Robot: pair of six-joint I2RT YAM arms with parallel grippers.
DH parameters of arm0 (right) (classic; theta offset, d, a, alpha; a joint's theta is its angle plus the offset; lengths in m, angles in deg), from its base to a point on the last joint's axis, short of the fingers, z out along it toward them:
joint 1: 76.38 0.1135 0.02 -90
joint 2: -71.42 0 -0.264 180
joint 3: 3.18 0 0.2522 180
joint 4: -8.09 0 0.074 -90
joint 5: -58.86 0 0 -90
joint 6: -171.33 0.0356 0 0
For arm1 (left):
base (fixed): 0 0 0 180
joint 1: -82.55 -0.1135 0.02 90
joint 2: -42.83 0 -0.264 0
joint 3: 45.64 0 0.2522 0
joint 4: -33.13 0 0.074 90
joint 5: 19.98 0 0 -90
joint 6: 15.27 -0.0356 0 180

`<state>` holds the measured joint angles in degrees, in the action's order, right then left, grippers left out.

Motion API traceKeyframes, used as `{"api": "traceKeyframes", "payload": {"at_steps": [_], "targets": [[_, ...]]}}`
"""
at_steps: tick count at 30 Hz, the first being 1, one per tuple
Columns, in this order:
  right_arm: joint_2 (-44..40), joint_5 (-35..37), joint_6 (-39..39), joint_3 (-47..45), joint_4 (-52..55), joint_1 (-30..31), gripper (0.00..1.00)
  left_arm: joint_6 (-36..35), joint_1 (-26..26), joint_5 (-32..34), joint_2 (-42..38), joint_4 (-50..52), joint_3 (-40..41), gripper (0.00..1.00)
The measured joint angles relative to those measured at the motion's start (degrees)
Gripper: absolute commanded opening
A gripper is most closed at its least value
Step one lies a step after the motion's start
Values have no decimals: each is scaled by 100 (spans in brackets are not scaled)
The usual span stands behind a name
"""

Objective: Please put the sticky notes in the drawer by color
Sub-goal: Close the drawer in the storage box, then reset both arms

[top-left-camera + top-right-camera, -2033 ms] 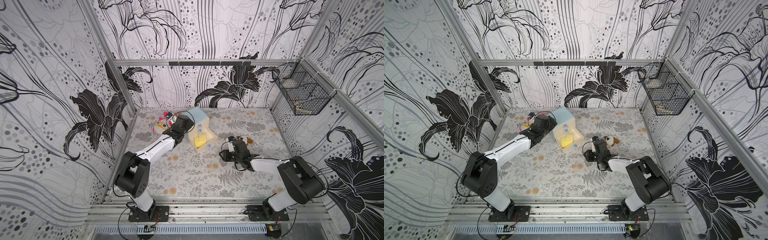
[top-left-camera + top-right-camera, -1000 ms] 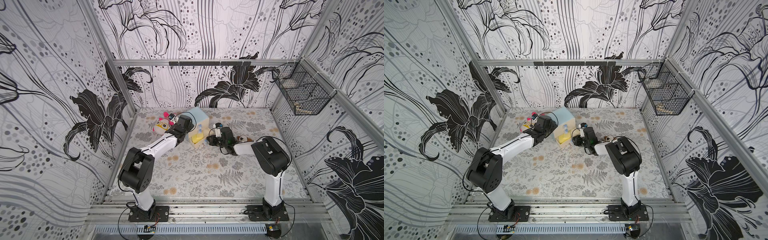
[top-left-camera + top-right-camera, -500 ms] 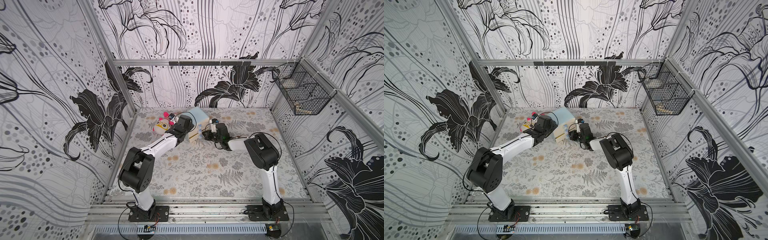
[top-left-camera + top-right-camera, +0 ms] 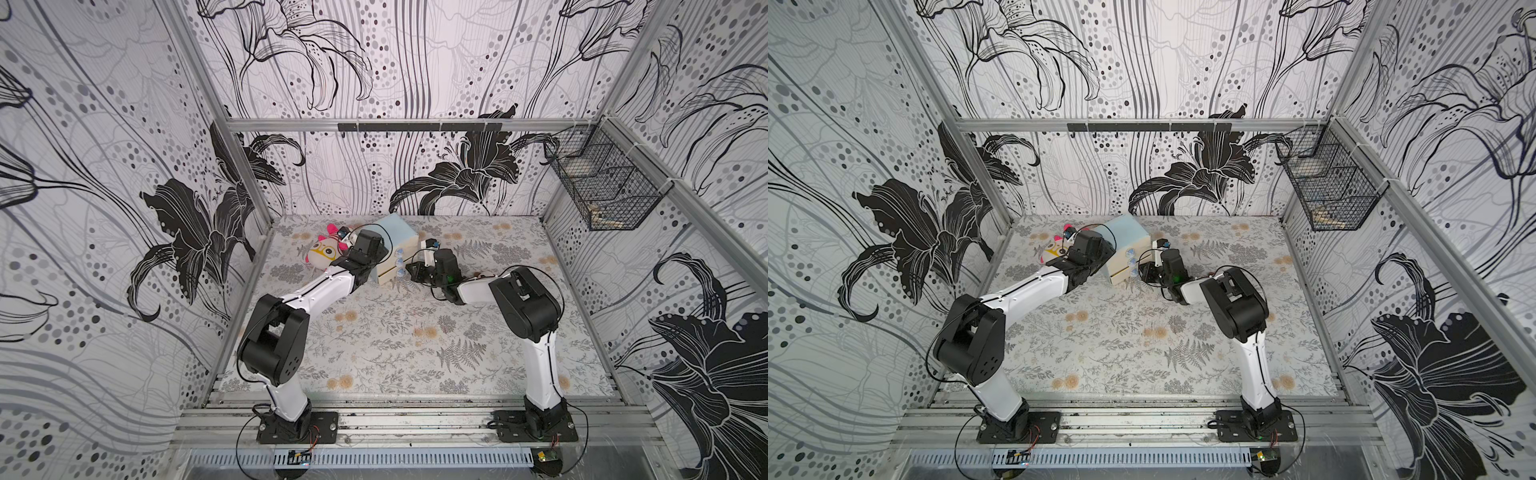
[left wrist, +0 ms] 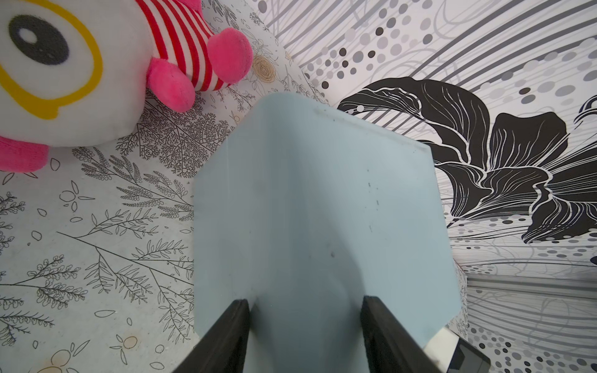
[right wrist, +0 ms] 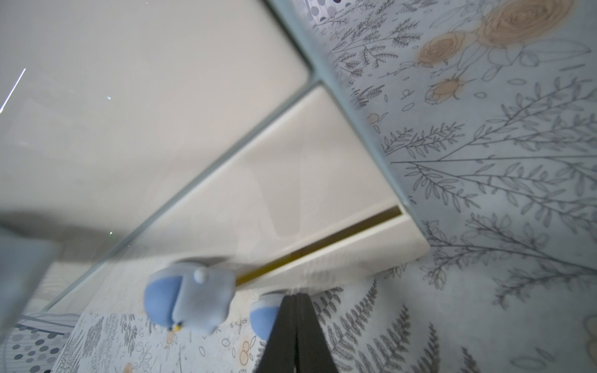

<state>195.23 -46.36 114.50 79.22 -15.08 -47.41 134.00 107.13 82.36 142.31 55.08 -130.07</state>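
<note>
Could jam the bottom drawer (image 6: 371,247) askew by pushing with the right gripper (image 6: 294,300) beside the knob (image 6: 262,318) instead of square on the front. Could also skid the whole chest (image 4: 401,235) toward the plush (image 4: 322,253) on losing the left gripper's (image 5: 305,302) brace against the blue side. Might crease any notes caught in the gap.

At the right gripper: clenched, tips together, holding nothing, set just beside the lowest knob.

At the left gripper: parted about halfway, grasping nothing, both fingers (image 5: 223,339) laid against the chest's blue wall as a brace.

Further out: bottom drawer ajar by a thin slot, upper two fronts flush. Inside the slot, a yellow sliver (image 6: 323,244), probably the yellow notes, though too blurred to swear to. No other notes to be found on the table (image 4: 395,332) in both top views, so judged stowed inside the chest. Judged nearly done, with only that last drawer left to close.
</note>
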Motion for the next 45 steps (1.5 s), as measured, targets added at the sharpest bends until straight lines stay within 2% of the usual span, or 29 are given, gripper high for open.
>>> {"api": "traceKeyframes", "payload": {"at_steps": [4,11,15,17,21,24,28,31,35,41,45], "targets": [[164,-4,2,306,46,-2,8,-4,0,-20,0,-13,0,60],[190,2,2,302,15,-2,9,-39,-26,-79,11,-44,0,62],[-90,96,-87,-234,-50,0,16,-140,-26,-61,9,-44,9,70],[-385,184,-195,-662,-39,0,25,-229,-26,-39,-22,-52,52,79],[-1279,487,-468,-1552,31,-9,52,-509,-20,22,-278,-39,308,100],[-2118,721,-704,-2107,72,-55,72,-844,17,118,-708,-179,623,97],[-3182,1141,-1113,-2594,181,-240,99,-1464,52,442,-1705,-1222,1556,97],[-3829,1523,-1443,-2861,243,-461,99,-2044,72,859,-2398,-2232,2481,97],[-4452,1978,-1904,-3119,485,-844,99,-2951,72,1335,-2896,-3289,3578,98],[-5027,2929,-2688,-3552,824,-1263,99,-4352,26,1696,-3088,-4551,4835,98],[-5040,3418,-3003,-4258,490,-1676,99,-4889,-109,1818,-3134,-5080,5353,98]]}}
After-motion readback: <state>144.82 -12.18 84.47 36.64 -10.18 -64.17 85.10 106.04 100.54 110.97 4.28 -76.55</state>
